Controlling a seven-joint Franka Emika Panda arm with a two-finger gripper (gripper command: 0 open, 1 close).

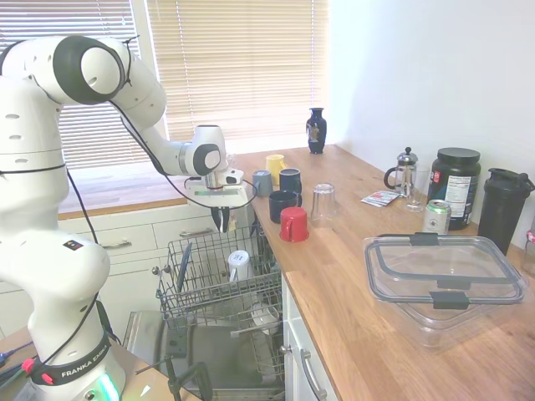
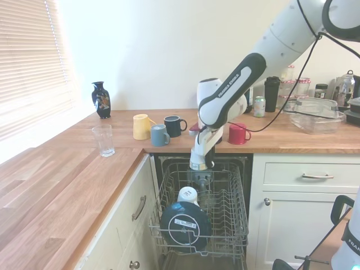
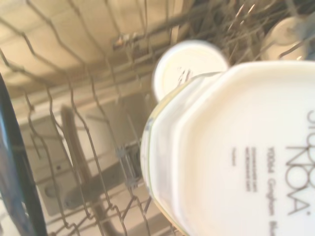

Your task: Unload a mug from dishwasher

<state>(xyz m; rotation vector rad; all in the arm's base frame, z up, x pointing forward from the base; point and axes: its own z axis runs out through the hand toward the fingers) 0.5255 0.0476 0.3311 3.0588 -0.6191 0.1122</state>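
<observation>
A: What is seen nearest in the built-in dishwasher (image 1: 213,363) with the dropped door?

B: At the front of the grey wire rack (image 2: 236,214) a round black item with a white label (image 2: 185,225) is stood on edge. Just behind it a smaller bluish-white mug (image 2: 188,194) is set mouth-down, presumably so that water drains.

A: And the small plain white ceramic mug (image 2: 200,161)?

B: It is held above the rack, clear of the wires, under the edge of the wooden worktop (image 2: 84,169). The two-finger gripper (image 1: 222,219) is closed on it from above, fingers pointing down. In the wrist view its printed underside (image 3: 236,147) fills much of the picture, so it is judged to be carried base-up, as it stood in the rack.

A: Why is it kept that high?

B: Probably so the tines are cleared before it is swung sideways.

A: Where could it be set?

B: Further back, a red mug (image 2: 236,135), a navy mug (image 2: 174,125), a grey-blue mug (image 2: 159,136) and a yellow mug (image 2: 140,126) are grouped on the worktop; a spot beside them seems likely.
</observation>
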